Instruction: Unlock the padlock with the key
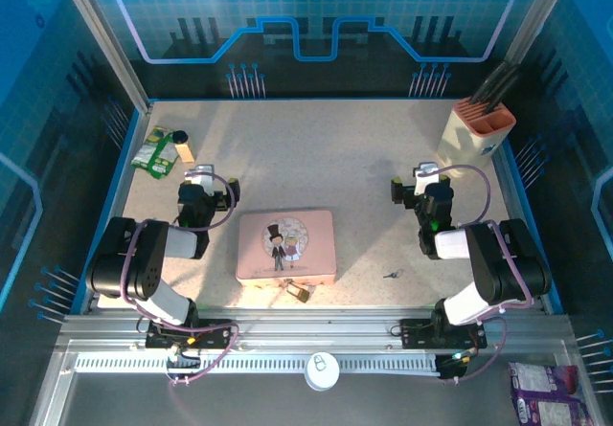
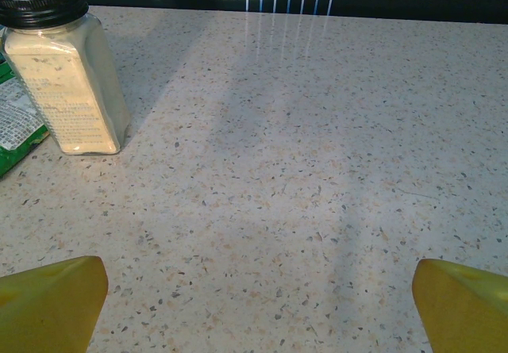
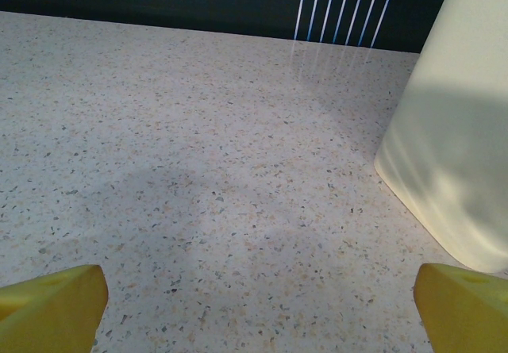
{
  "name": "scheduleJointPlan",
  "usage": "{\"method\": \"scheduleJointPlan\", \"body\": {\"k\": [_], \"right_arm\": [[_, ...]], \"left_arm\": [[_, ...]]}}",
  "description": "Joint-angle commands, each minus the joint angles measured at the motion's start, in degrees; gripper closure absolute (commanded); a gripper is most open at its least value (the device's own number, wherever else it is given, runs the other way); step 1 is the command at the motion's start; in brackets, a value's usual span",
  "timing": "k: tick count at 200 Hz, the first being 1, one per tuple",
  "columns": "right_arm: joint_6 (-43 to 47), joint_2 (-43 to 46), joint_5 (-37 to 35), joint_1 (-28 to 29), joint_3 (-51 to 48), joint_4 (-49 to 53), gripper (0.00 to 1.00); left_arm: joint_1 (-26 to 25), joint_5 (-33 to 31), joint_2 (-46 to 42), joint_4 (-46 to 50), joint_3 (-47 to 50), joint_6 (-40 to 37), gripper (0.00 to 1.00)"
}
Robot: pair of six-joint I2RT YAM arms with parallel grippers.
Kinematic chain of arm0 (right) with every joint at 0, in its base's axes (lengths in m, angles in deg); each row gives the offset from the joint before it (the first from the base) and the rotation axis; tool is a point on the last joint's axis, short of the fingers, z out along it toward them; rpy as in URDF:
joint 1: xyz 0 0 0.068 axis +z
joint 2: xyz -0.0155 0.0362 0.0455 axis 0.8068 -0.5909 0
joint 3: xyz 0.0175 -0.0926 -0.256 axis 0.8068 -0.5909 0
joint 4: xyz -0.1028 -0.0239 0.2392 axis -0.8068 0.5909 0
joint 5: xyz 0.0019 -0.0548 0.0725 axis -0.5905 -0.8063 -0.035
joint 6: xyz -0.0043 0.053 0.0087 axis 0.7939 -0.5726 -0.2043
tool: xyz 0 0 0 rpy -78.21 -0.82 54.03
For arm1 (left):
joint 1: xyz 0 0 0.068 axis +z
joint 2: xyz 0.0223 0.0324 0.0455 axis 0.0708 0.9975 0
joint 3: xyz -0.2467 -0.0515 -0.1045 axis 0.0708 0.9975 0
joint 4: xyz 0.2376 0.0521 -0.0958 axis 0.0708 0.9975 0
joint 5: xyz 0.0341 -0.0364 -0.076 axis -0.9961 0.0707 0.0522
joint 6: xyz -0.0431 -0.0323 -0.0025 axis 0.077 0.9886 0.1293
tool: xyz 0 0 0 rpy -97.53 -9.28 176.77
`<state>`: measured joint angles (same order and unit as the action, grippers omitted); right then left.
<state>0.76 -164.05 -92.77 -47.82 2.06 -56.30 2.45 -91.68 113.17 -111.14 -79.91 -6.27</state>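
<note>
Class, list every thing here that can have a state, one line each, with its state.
pink tin: lid shut
padlock: at the pink tin's near edge; locked or not, too small to tell
key: lying loose, apart from the padlock
spice jar: upright, capped
left gripper: open, empty
right gripper: open, empty

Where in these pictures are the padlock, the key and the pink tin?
padlock [image 1: 299,293], top external view, on its brass body.
key [image 1: 391,275], top external view, on its middle.
pink tin [image 1: 311,239], top external view, on its lid.
</note>
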Motion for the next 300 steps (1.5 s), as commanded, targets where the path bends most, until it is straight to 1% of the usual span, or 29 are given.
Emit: {"method": "scheduleJointPlan", "body": {"k": [1,37,87,102,114,133,143,155,160,166,179,193,203,217,227,240,247,259,268,273,277,291,300], "right_arm": [[-0.19,-0.52,0.07,-0.28,0.63,-0.73,0.0],[0.3,-0.6,-0.13,0.04,0.46,-1.17,0.0],[3.07,-0.4,1.18,1.76,-1.86,-5.67,0.0],[3.82,0.5,1.61,2.21,-3.14,-7.57,0.0],[4.19,1.5,1.55,2.44,-4.1,-8.63,0.0],[5.38,4.47,0.63,3.61,-6.17,-9.85,0.0],[6.54,7.69,0.04,4.58,-7.97,-9.99,0.0],[7.52,12.84,-0.23,5.4,-9.01,-6.93,0.0],[7.23,15.13,-0.28,5.53,-8.8,-4.56,0.0],[6.39,18.67,-0.15,5.64,-8.02,0.29,0.0],[3.86,25.89,1.59,5.82,-4.38,14.63,0.0],[1.44,32.13,2.75,6.16,0.09,27.46,0.0],[-1.07,35.53,2.25,6.25,2.67,33.66,0.0],[-6.11,40.26,0.87,6.22,6.08,42.62,0.0],[-10.3,43.69,0.11,6.12,8.63,48.98,0.0],[-16.63,47.81,-0.27,5.87,11.93,56.82,0.0],[-19.88,49.69,1.22,5.58,13.93,61.2,0.0],[-22.46,52.27,7.84,4.81,16.71,66.55,0.0],[-24.06,53.73,12.71,4.16,17.93,68.35,0.0],[-25.19,54.56,14.34,3.81,18.15,69.08,0.0],[-26.12,55.19,15.51,3.62,18.2,69.38,0.0],[-28.97,58.01,18.8,2.84,17.89,70.94,0.0],[-27.61,60.07,21.16,2.38,17.51,71.17,0.0]], "left_arm": [[0.37,1.51,-0.83,-0.1,-0.81,-0.26,0.01],[0.12,3.23,-0.82,-5.32,1.98,-1.04,0.01],[-0.23,2.31,-1.91,-14.54,7.08,-1.21,0.01],[-0.8,1.73,-4.13,-14.57,8.04,-1.81,0.01],[-1.5,0.83,-6.9,-12.79,8.36,-2.47,0.01],[-2.57,-2.0,-12.32,-6.11,7.42,-2.8,0.01],[-3.25,-3.53,-15.66,-1.17,6.32,-2.78,0.01],[-3.64,-4.58,-20.33,7.0,4.06,-1.34,0.01],[-3.67,-5.32,-22.17,10.9,2.88,0.57,0.01],[-3.75,-6.05,-24.63,15.34,1.47,2.97,0.01],[-3.93,-6.79,-29.28,26.29,-1.99,7.96,0.01],[-3.93,-6.04,-33.47,35.35,-4.84,10.97,0.01],[-3.93,-5.56,-36.38,39.69,-5.88,13.59,0.01],[-3.89,-7.94,-40.16,48.95,-8.4,21.52,0.01],[-3.69,-8.41,-42.31,55.87,-10.64,25.9,0.01],[-3.59,-8.16,-44.72,63.37,-13.04,29.02,0.01],[-3.54,-7.84,-46.0,66.38,-13.88,29.76,0.01],[-3.41,-8.35,-48.74,70.32,-14.29,31.51,0.01],[-3.4,-10.68,-51.17,74.56,-14.36,36.16,0.01],[-3.34,-11.91,-52.67,76.79,-14.1,39.25,0.01],[-3.25,-11.92,-53.96,77.36,-13.61,40.21,0.01],[-3.05,-5.81,-58.59,76.1,-11.73,37.64,0.01],[-3.04,-2.56,-60.37,76.25,-11.26,37.2,0.01]]}}
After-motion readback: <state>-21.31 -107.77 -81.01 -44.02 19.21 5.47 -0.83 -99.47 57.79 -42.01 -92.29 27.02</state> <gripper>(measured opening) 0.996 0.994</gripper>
